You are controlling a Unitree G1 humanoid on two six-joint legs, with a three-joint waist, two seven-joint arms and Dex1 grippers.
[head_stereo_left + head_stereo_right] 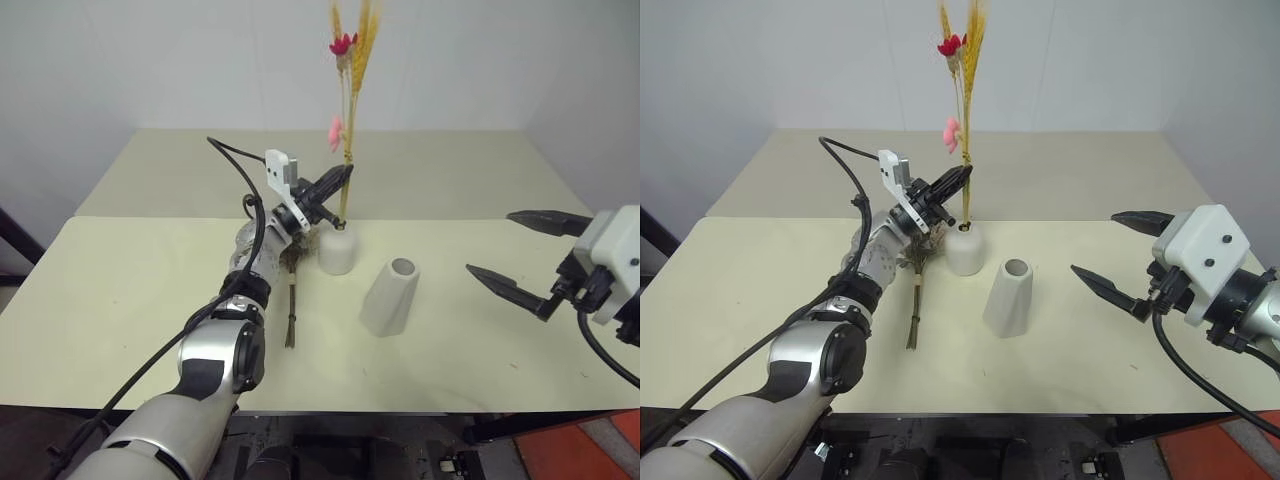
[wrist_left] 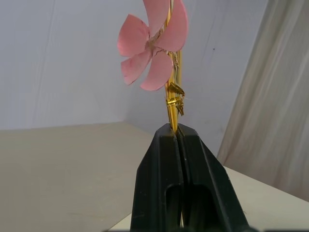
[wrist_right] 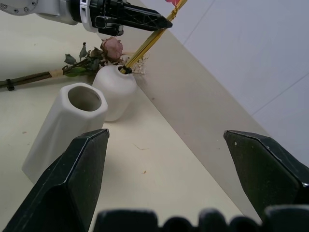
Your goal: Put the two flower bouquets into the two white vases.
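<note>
You are looking at the slim bouquet of yellow wheat stalks (image 1: 348, 110) standing nearly upright with its stem ends sitting inside the mouth of the short white vase (image 1: 337, 250), near the middle of the cream table (image 1: 120, 290). Your left gripper (image 1: 338, 181) is clamping the stalks just above the vase mouth, fingers pressed together on them. The bushier dried bouquet (image 1: 915, 290) is lying flat on the table just left of that vase, its stems pointing toward the near edge. The taller tapered vase (image 1: 392, 297) is standing empty, near and to the right. Your right gripper (image 1: 525, 258) is hovering well right, fingers spread wide apart.
</note>
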